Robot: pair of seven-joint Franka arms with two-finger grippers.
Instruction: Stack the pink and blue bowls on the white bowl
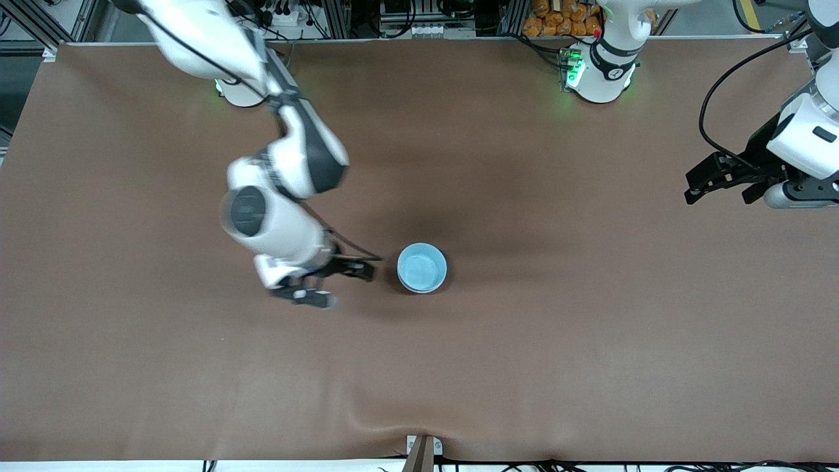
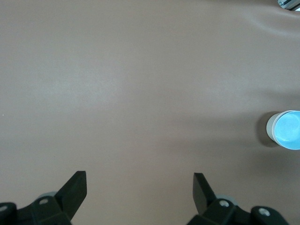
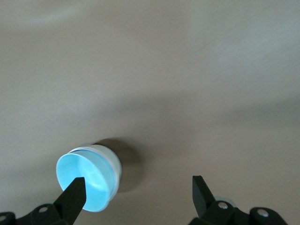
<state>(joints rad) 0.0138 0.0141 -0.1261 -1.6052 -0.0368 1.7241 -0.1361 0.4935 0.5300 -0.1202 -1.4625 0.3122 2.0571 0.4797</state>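
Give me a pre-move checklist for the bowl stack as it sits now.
1. Blue bowl on top of the stack, upright: ok.
2. White bowl under it, wall showing below the blue rim: ok.
3. Pink bowl in the stack: cannot tell, hidden.
4. Right pincer open and off the stack, beside it toward the right arm's end: ok.
5. Left pincer open, waiting over the brown table at the left arm's end: ok.
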